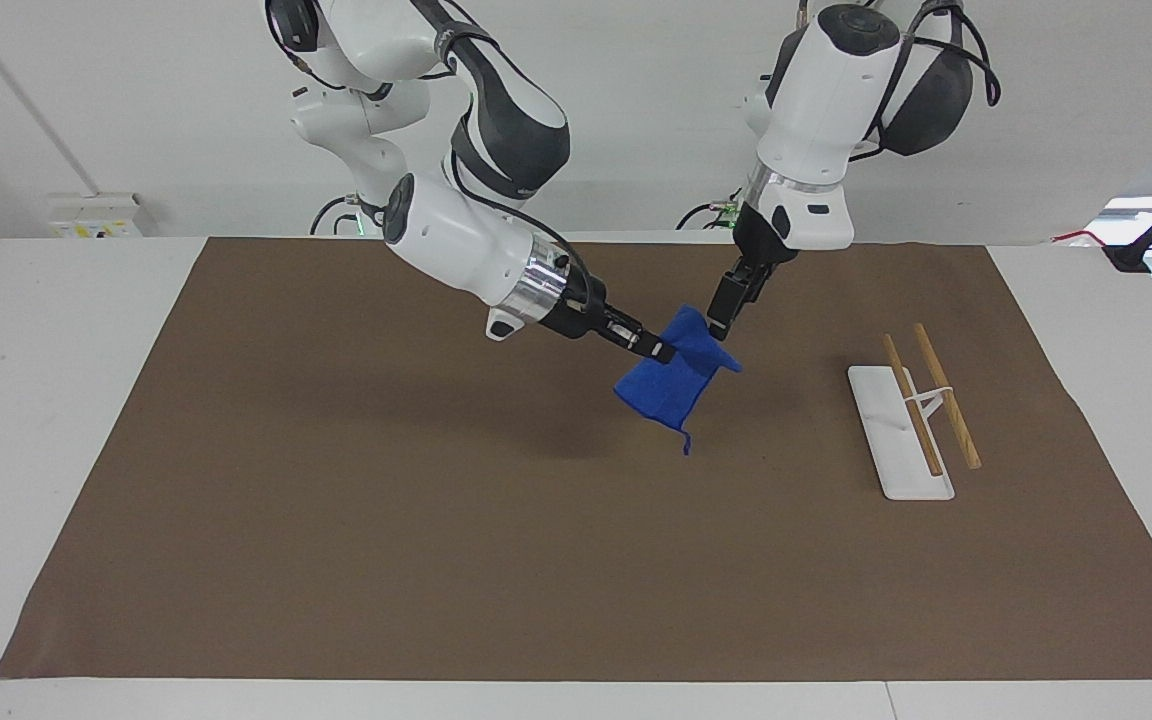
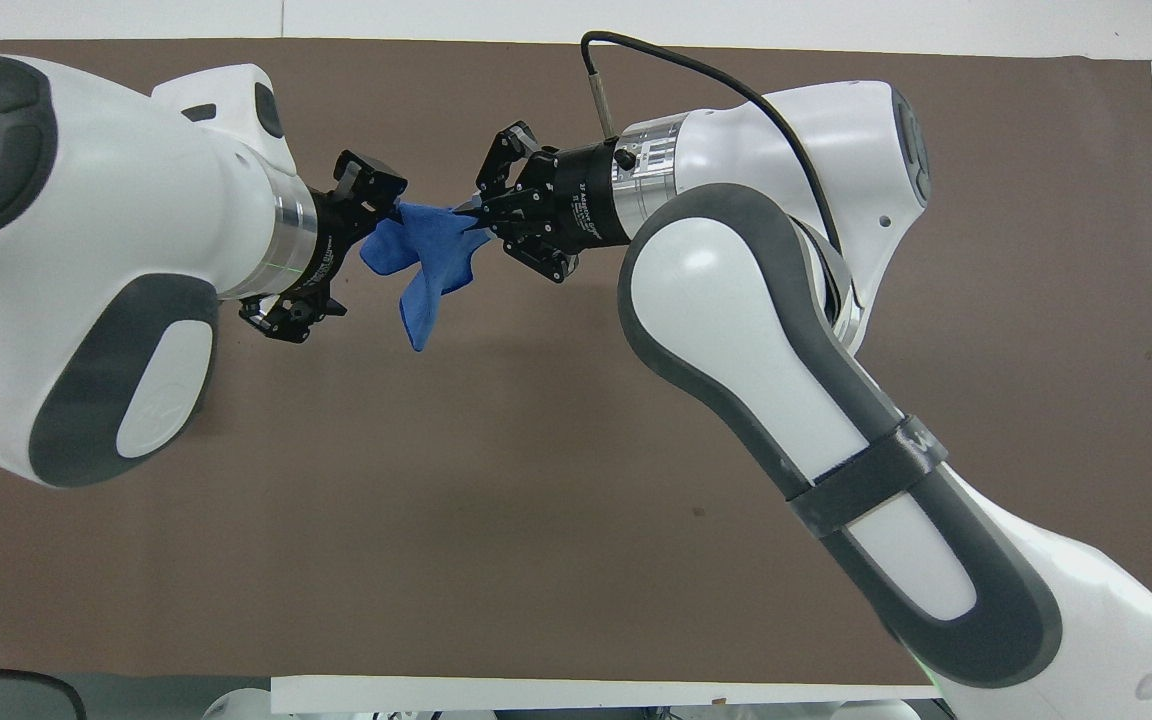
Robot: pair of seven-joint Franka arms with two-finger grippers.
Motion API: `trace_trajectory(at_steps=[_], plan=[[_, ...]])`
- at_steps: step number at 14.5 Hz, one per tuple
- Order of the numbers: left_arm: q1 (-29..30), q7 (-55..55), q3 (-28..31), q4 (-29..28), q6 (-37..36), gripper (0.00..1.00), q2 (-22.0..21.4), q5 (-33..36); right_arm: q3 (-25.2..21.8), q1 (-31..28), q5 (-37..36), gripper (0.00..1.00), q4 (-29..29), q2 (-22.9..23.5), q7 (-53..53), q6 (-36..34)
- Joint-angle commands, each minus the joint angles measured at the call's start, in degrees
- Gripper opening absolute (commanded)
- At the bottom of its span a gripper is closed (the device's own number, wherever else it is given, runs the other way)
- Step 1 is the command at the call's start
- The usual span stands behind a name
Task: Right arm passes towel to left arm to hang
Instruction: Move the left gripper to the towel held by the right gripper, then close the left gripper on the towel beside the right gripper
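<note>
The blue towel (image 1: 678, 385) hangs in the air over the middle of the brown mat, its little loop dangling at the bottom. My right gripper (image 1: 654, 347) is shut on its upper edge; in the overhead view the right gripper (image 2: 476, 215) pinches the towel (image 2: 431, 265) from the side toward the right arm's end of the table. My left gripper (image 1: 719, 318) is open at the towel's free upper corner. In the overhead view the left gripper (image 2: 354, 255) has one finger (image 2: 376, 190) touching the cloth.
A white rack base with two wooden rods (image 1: 914, 415) stands on the brown mat (image 1: 336, 500) toward the left arm's end of the table. In the overhead view the left arm hides the rack.
</note>
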Motion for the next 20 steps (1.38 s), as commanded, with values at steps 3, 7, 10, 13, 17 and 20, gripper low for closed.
trace_trajectory(at_steps=[3, 7, 10, 13, 17, 20], plan=[[0.5, -5.4, 0.8, -0.4, 7.0, 0.99, 4.7, -1.0, 0.2, -0.1, 1.4, 0.0, -1.4, -1.0, -0.2, 0.8], [2.3, -5.4, 0.9, 1.2, 8.7, 0.99, 6.5, -1.7, 0.2, -0.1, 1.4, 0.0, -1.4, -1.0, -0.2, 0.8], [2.1, -5.4, 0.9, 1.6, 7.8, 0.97, 6.8, -2.3, 0.2, -0.1, 1.4, 0.0, -1.4, -1.0, -0.2, 0.8], [1.0, -5.8, 0.8, 1.2, 5.6, 0.93, 6.4, -2.4, 0.2, -0.1, 1.4, 0.0, -1.4, -1.0, -0.2, 0.8], [0.5, -6.1, 0.8, 1.1, 4.6, 0.7, 6.2, -2.4, 0.2, -0.1, 1.4, 0.0, -1.4, -1.0, -0.2, 0.8], [0.5, -6.0, 0.8, 1.1, 3.8, 0.61, 6.2, -2.4, 0.2, -0.2, 1.4, 0.0, -1.4, -1.0, -0.2, 0.8]])
